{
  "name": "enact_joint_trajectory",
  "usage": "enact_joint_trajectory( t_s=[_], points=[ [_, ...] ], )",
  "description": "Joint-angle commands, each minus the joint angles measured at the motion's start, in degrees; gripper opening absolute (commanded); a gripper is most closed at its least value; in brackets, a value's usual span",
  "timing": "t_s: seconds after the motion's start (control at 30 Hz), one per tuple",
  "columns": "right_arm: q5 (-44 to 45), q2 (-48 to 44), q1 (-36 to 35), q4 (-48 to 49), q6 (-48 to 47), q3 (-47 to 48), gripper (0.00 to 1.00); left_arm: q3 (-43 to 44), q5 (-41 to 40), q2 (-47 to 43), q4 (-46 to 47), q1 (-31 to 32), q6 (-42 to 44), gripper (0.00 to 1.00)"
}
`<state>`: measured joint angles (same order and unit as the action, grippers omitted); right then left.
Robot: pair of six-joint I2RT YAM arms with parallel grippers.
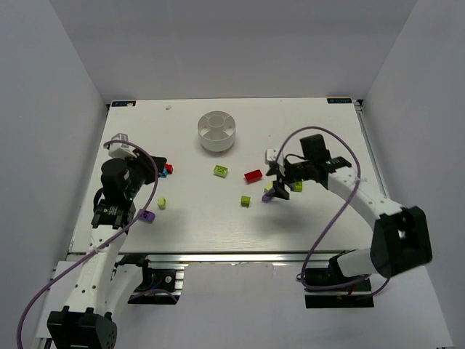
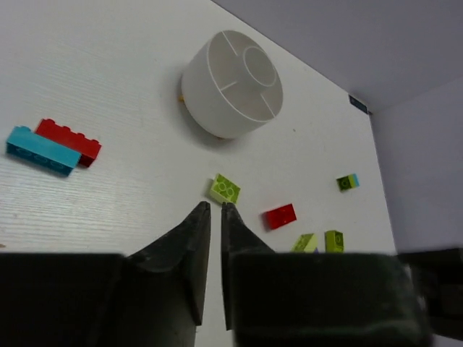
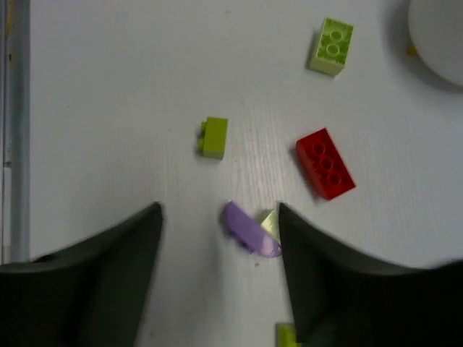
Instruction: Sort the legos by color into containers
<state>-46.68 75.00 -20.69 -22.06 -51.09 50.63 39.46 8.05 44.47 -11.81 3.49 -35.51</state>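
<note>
Overhead: white dish with wedge compartments and a central well sits at the far middle of the table; legos lie scattered on the tabletop, nearer the arms
Left claw: fingers pressed together, pinching nothing; tips point at a lime brick just ahead
Beside left claw: cyan brick and long red brick lie side by side, touching
Right claw: fingers spread, well above the table; purple brick lies between them, a pale lime piece touching it
Beyond right claw: short red brick and small lime brick lie apart
Near left arm: second purple brick; lone lime brick just beside it
</note>
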Motion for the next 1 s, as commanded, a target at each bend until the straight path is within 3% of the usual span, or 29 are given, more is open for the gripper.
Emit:
enact_joint_trajectory(
  t_s=[0.0, 0.13, 0.23, 0.5, 0.97],
  points=[
    [0.09, 8.21, -2.95, -2.71, -0.49, 10.79, 0.85, -1.93, 7.5, -1.05, 2.23, -0.06, -1.32, 0.34],
    [0.97, 12.87, -4.09, -5.45, -7.43, 14.75, 0.89, -4.04, 10.84, -0.96, 2.58, -0.06, -2.81, 0.75],
    [2.37, 16.31, -4.53, -3.25, -9.73, 16.07, 0.89, -5.62, 12.77, -1.31, 3.38, -0.06, -4.04, 0.83],
    [8.7, 26.94, -5.33, -4.39, -15.35, 22.84, 0.82, -7.47, 12.95, -3.15, 3.46, -0.06, -5.54, 0.84],
    [15.47, 35.3, -5.33, -1.93, -18.96, 26.0, 0.78, -6.68, 12.16, -1.32, 2.85, -0.06, -4.92, 0.84]
  ],
)
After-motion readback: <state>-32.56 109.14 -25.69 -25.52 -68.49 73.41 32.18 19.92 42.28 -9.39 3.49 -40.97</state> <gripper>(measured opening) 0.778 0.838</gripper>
